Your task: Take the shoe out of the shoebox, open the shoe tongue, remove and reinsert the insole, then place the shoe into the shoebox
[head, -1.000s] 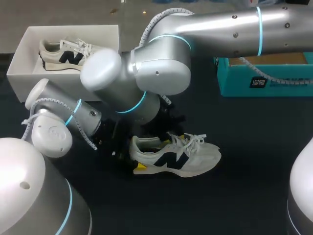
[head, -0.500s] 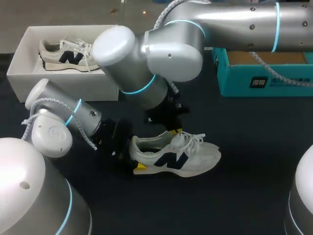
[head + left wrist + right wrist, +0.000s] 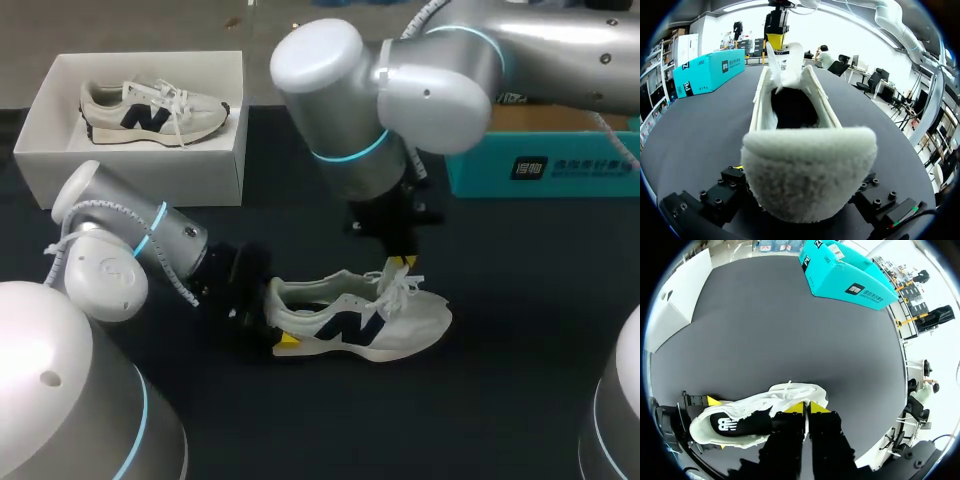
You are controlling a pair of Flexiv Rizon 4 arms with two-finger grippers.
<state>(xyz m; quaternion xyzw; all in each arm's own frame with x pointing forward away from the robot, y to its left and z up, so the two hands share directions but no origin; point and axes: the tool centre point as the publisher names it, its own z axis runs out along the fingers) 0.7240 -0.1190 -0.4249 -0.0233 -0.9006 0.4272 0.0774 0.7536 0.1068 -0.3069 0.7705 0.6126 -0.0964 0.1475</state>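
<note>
Holding shoe (image 3: 360, 322) by heel (image 3: 809, 170) in clamped left fingers (image 3: 288, 340) on tabletop (image 3: 510, 300), pinching its raised tongue (image 3: 790, 56) between nearly closed right fingers (image 3: 794, 408).

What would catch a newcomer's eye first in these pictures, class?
The white shoe lies in the middle of the dark table, its heel clamped in the left pincer while the right pincer pinches its tongue upright. A matching second shoe rests in the white shoebox at the far left corner.
</note>
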